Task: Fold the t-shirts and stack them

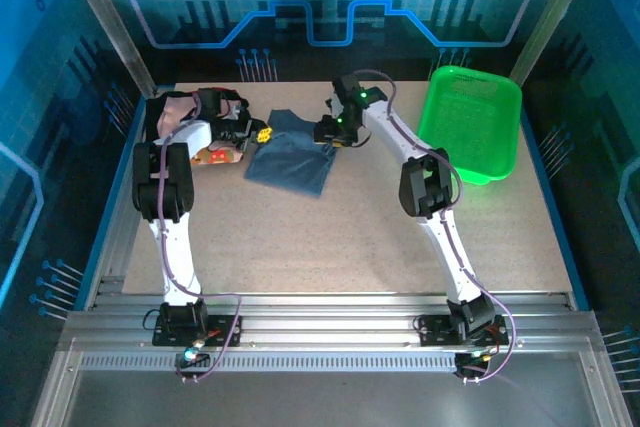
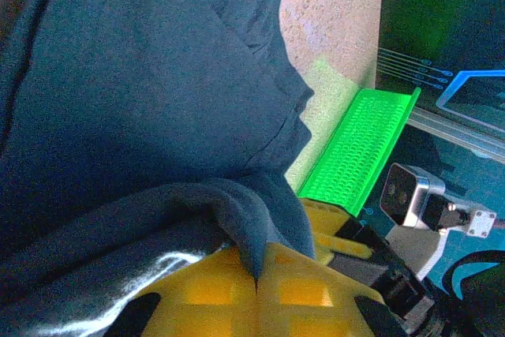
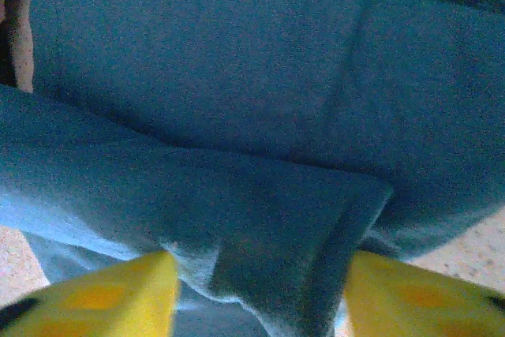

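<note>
Blue shirt [image 1: 290, 159] lies on the table [image 1: 350, 247], upper middle of the top view: plain slate-blue, partly folded into a rough slanted quadrilateral, lower corner pointing down-right, no print seen. Left wrist view: same cloth [image 2: 158, 76] spread flat across the upper left, seam lines running through it, one thick fold bunched toward the bottom. Left claw [image 2: 256, 286] closed on that fold, yellow fingers [image 2: 205, 293] pressed together with cloth pinched in the seam between them; in the top view the left claw [image 1: 262, 134] sits at the shirt's upper left edge. Right claw [image 1: 335, 137] at the upper right edge. Right wrist view: a doubled, hemmed layer of blue shirt [image 3: 237, 116] runs between the two yellow fingers [image 3: 102, 297] of the right claw [image 3: 260, 297], fingers standing apart on either side of it; gripping or only straddling, cannot tell. Pink shirt [image 1: 180, 107] heaped at upper left, partly under the left arm, just beside the blue one. Basket [image 1: 470, 137], green mesh, upper right, well apart from the shirt, right arm between. Shirt's top edge near the table's far edge. Whole lower half of the table bare, between the two arms.
</note>
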You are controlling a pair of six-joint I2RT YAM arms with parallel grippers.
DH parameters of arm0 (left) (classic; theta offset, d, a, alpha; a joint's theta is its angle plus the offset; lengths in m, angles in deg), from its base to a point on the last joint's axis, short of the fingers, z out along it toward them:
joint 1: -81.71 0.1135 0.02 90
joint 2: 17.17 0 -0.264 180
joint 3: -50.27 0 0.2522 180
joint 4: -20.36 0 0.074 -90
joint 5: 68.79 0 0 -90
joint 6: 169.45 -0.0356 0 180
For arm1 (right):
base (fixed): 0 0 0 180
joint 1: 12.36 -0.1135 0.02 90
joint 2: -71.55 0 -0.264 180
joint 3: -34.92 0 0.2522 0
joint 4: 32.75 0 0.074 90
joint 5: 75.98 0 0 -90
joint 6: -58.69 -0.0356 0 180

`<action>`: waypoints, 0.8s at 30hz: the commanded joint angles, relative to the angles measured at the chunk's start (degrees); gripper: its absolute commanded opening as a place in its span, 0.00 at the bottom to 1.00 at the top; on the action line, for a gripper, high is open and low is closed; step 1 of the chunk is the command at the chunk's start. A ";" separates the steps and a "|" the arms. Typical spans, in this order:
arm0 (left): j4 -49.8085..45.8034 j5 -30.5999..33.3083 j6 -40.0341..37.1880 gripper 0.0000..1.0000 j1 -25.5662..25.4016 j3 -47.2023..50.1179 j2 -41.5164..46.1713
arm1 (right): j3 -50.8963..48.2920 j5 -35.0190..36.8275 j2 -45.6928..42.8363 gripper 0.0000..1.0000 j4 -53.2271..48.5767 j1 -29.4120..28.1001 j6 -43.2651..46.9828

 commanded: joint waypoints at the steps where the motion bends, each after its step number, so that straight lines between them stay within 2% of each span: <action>1: -0.66 -2.70 -1.92 0.00 0.45 3.21 3.97 | 0.87 -0.88 -0.57 0.18 -0.05 -1.68 0.99; 5: -0.84 -2.02 -3.07 0.00 1.70 8.76 9.55 | -8.23 -0.26 -7.11 0.05 2.55 -2.77 1.76; 8: -4.40 -1.67 -6.40 0.00 2.14 13.14 15.06 | -15.38 1.01 -13.55 0.00 3.49 -4.63 3.52; 16: -9.18 0.05 -10.11 0.00 2.67 30.44 35.31 | -35.41 4.96 -31.49 0.00 6.38 -12.78 4.79; 20: -17.17 3.51 -12.62 0.00 4.77 38.31 48.87 | -44.73 5.85 -39.44 0.00 8.23 -17.94 2.02; 24: -26.73 4.27 -13.54 0.00 5.95 43.40 62.85 | -53.62 5.70 -46.68 0.00 12.10 -23.73 -2.66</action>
